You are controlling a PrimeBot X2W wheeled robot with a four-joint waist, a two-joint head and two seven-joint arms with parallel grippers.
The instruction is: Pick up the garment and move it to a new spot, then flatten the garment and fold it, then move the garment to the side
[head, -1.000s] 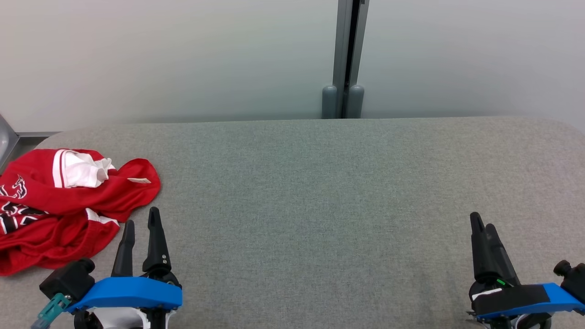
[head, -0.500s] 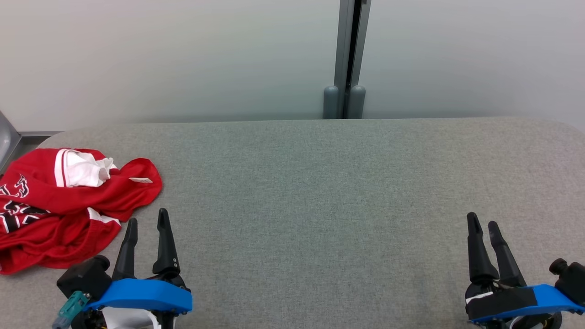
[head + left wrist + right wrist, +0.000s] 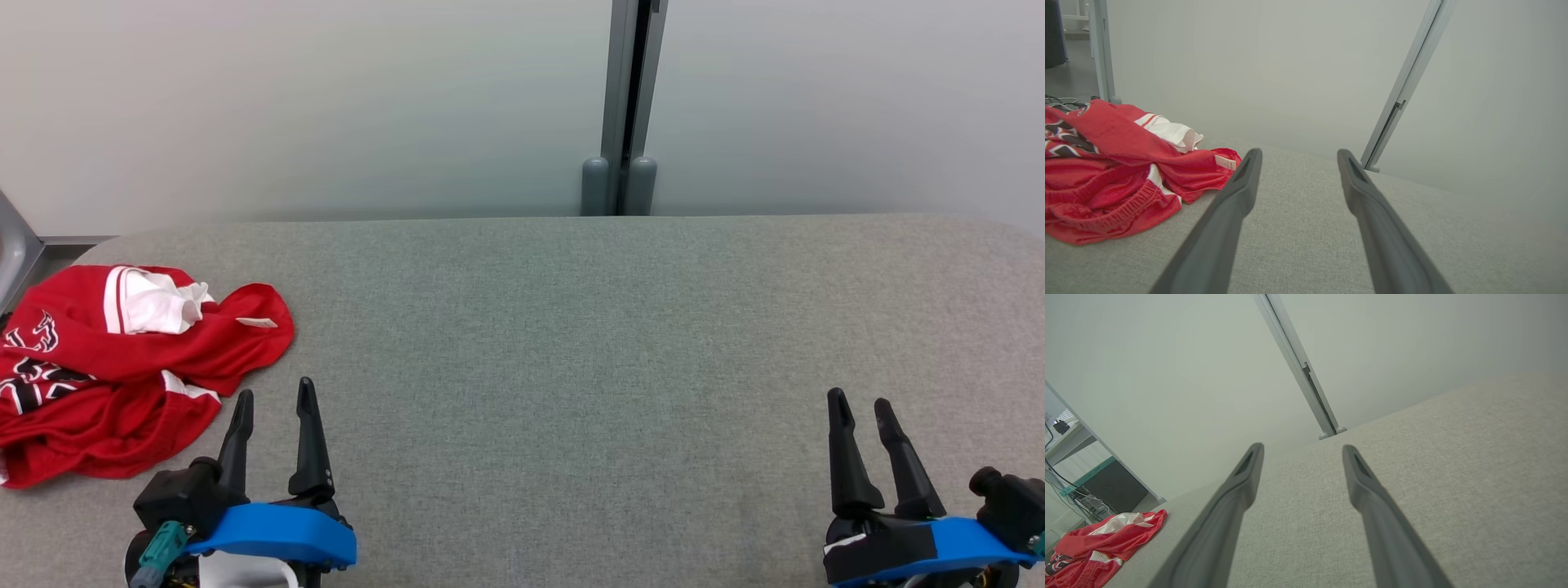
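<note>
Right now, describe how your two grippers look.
Left gripper: two long, tapering black fingers on a blue bracket, a black block beside it, a teal connector below. Right gripper: the same fingers and blue bracket, with a black band across it.

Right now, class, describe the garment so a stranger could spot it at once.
Start at the long grey table. At its left end lies a crumpled red garment, beside the left end effector. White trim and black lettering mark it out.
</note>
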